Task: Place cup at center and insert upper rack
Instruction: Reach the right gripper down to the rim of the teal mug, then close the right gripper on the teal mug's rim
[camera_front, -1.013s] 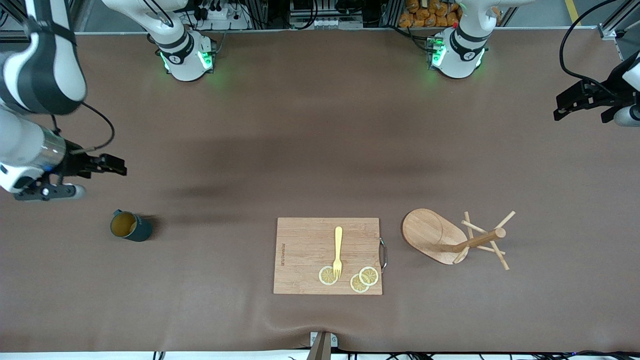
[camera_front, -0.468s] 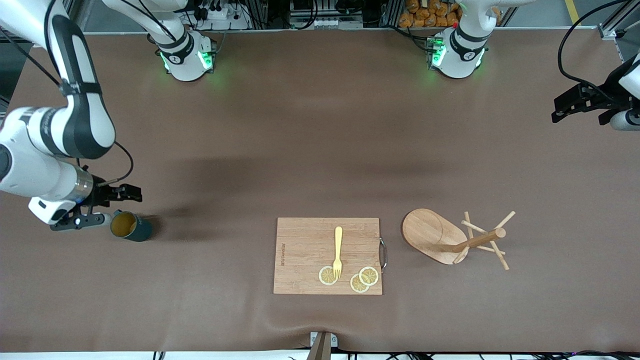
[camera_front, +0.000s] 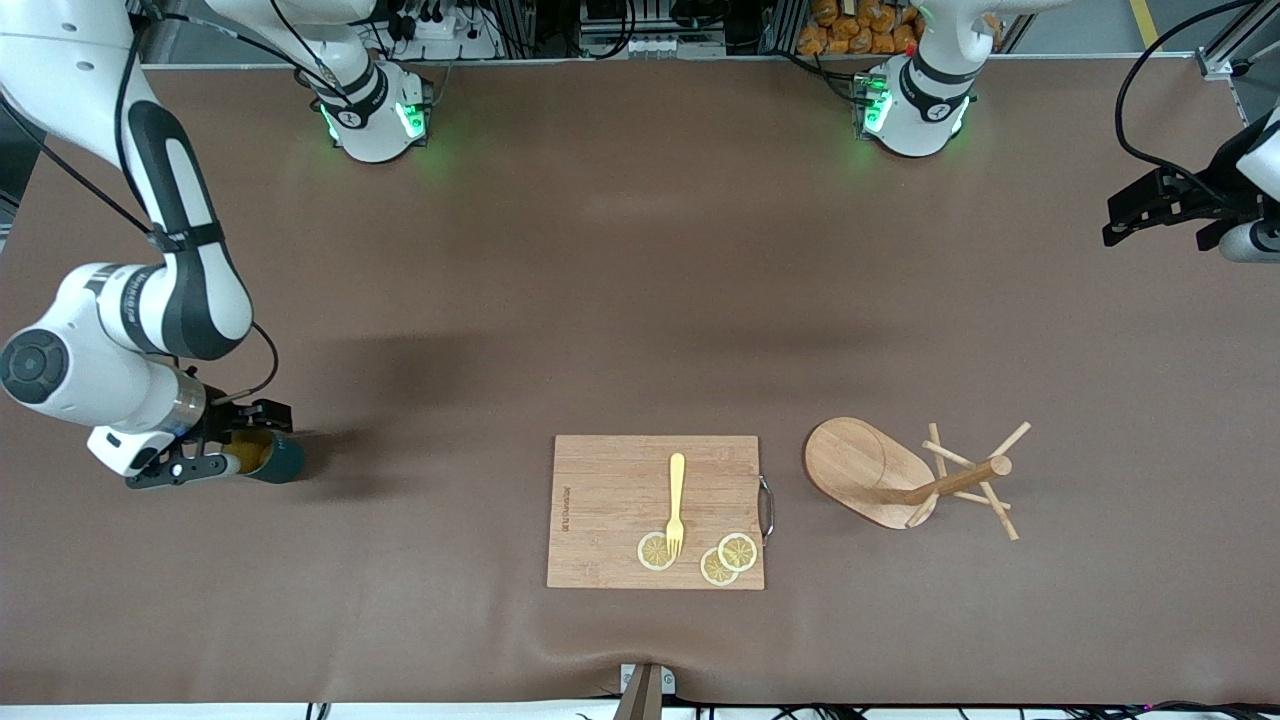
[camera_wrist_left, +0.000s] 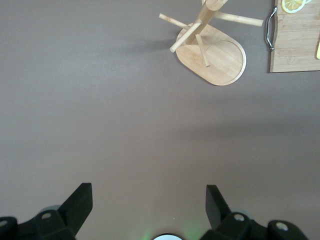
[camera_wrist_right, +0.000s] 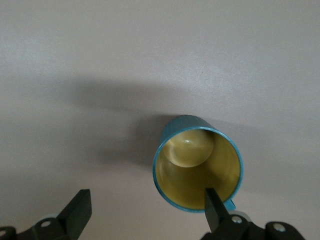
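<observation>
The dark teal cup (camera_front: 278, 457) stands upright toward the right arm's end of the table, its yellowish inside (camera_wrist_right: 197, 160) showing. My right gripper (camera_front: 243, 442) is open right at the cup. One finger is over the cup's mouth just inside the rim and the other is outside it, so the gripper (camera_wrist_right: 147, 200) straddles the wall. The upper rack (camera_front: 870, 470), a light wooden mug tree, stands upright on its base toward the left arm's end, and it also shows in the left wrist view (camera_wrist_left: 215, 52). My left gripper (camera_front: 1115, 218) hangs open and empty (camera_wrist_left: 148, 192) over the table's end.
A wooden cutting board (camera_front: 655, 510) lies between cup and rack, near the front camera. On it are a yellow fork (camera_front: 676, 500) and lemon slices (camera_front: 725, 558). Its metal handle (camera_wrist_left: 271, 27) faces the rack. Brown mat covers the table.
My right arm has swung down and toward the front camera, bringing its open gripper from above the mat onto the cup. The left arm has barely moved.
</observation>
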